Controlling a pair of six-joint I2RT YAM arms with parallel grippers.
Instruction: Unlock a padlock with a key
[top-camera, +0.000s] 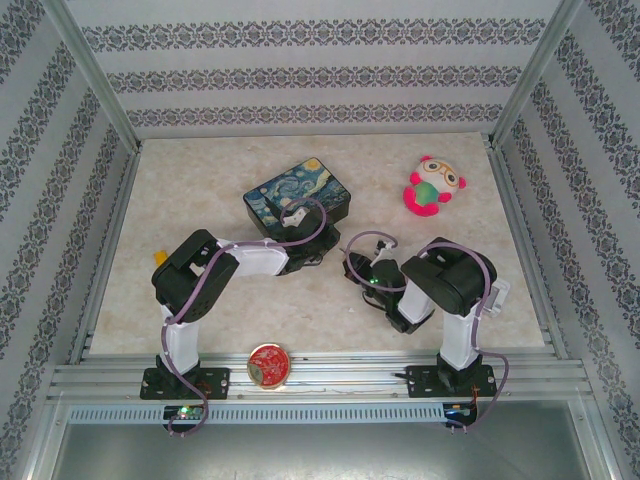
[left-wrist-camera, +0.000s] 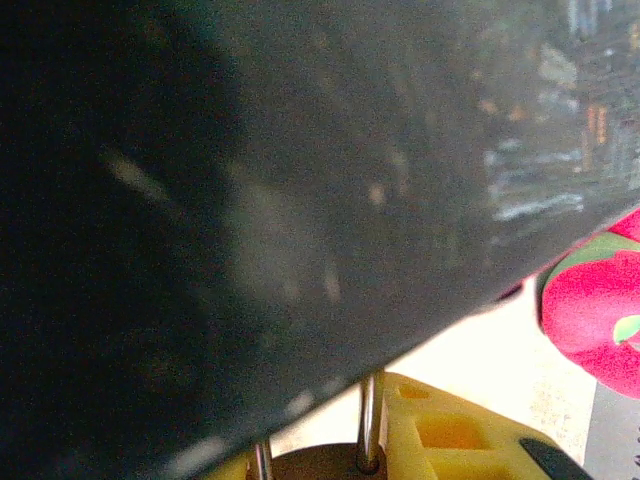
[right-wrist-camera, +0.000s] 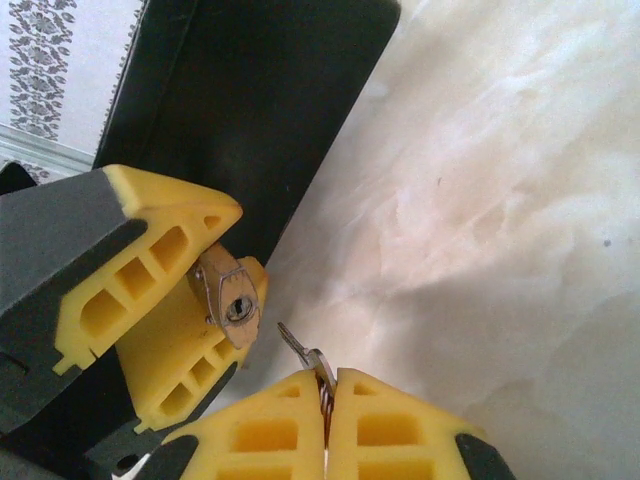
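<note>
Left hand (right-wrist-camera: 238, 262), partly spread, clamps the padlock (right-wrist-camera: 228, 300) by its sides. Right hand (right-wrist-camera: 325, 390), pressed together, pinches the key (right-wrist-camera: 308, 355) just beside the padlock's keyhole, not touching.

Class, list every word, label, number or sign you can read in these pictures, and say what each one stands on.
No text can be read in any picture.
round red object: patterned top, too small to read.
dark surface: pale lines of print, too blurred to read.
Starry Night box: painting on the lid, no words visible.
padlock: no legible marking around its keyhole.
</note>
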